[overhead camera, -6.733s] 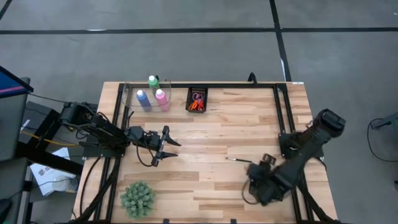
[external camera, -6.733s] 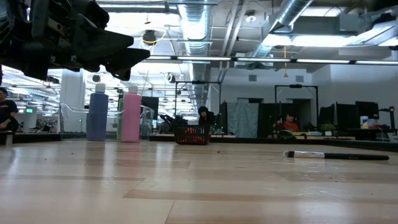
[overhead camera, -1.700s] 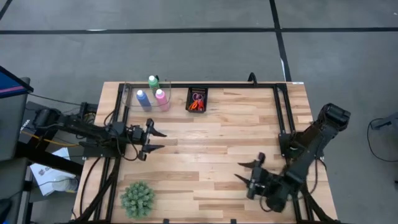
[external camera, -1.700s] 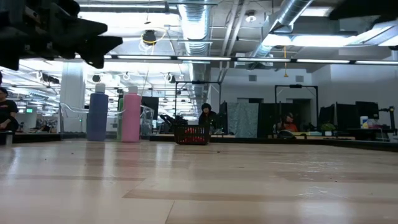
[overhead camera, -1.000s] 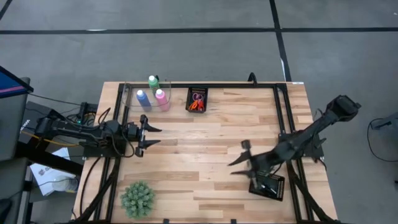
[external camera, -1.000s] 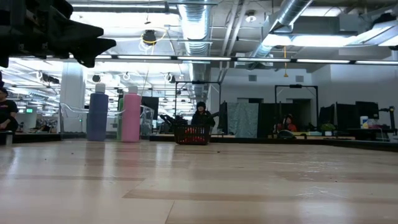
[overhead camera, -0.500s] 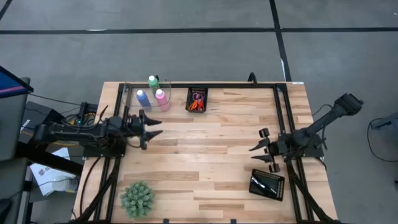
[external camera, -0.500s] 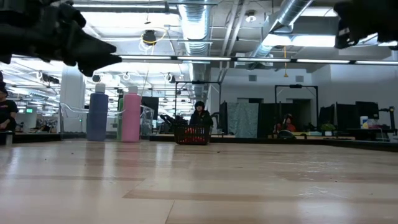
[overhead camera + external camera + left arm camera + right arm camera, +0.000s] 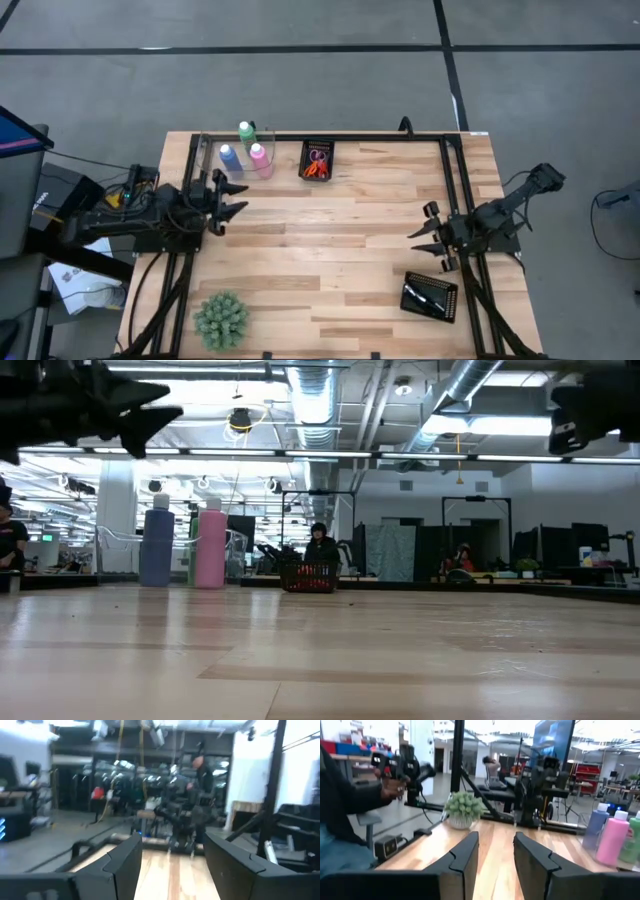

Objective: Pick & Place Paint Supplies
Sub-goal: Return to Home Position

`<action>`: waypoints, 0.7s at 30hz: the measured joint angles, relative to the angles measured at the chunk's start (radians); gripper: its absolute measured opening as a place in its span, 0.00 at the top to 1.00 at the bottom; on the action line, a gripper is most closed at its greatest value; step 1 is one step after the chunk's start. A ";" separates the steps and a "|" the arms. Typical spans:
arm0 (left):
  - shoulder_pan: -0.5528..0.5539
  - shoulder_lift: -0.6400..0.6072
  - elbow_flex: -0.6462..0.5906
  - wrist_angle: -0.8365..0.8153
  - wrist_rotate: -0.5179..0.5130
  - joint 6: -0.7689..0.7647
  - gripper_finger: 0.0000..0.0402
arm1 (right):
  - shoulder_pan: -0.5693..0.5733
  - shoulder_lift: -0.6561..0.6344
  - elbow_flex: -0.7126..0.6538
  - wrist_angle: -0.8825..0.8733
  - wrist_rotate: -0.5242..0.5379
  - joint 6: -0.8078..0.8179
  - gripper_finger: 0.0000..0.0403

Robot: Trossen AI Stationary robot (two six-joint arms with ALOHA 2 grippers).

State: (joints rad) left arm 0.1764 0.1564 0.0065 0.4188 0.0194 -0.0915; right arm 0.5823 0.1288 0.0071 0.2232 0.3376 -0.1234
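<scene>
Right pincer [image 9: 420, 242] has retreated to the wooden table's [image 9: 340, 250] edge.

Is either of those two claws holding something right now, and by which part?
Nothing is held: the left gripper and the right gripper are both open and empty.

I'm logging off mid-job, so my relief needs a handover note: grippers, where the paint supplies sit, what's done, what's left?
Left gripper: open, empty, over the left side of the table.
Right gripper: open, empty, over the right side.
Bottles stand at back left; scissors lie in the back tray.
No loose brush shows; front-right tray contents unclear.
Left: park both arms.
</scene>
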 joint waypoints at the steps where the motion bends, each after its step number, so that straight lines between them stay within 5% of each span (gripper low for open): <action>1: 0.000 -0.032 0.001 -0.051 -0.019 -0.009 0.49 | 0.000 -0.017 0.000 -0.011 0.000 0.002 0.73; 12: -0.050 -0.156 0.001 -0.396 -0.094 -0.016 0.49 | 0.000 -0.084 -0.001 -0.154 0.002 0.020 0.73; 21: -0.054 -0.142 0.002 -0.398 -0.066 0.070 0.59 | -0.002 -0.084 -0.002 -0.159 0.004 -0.006 0.73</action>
State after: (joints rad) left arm 0.1226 0.0147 0.0090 0.0207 -0.0471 -0.0218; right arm 0.5800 0.0453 0.0055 0.0639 0.3412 -0.1294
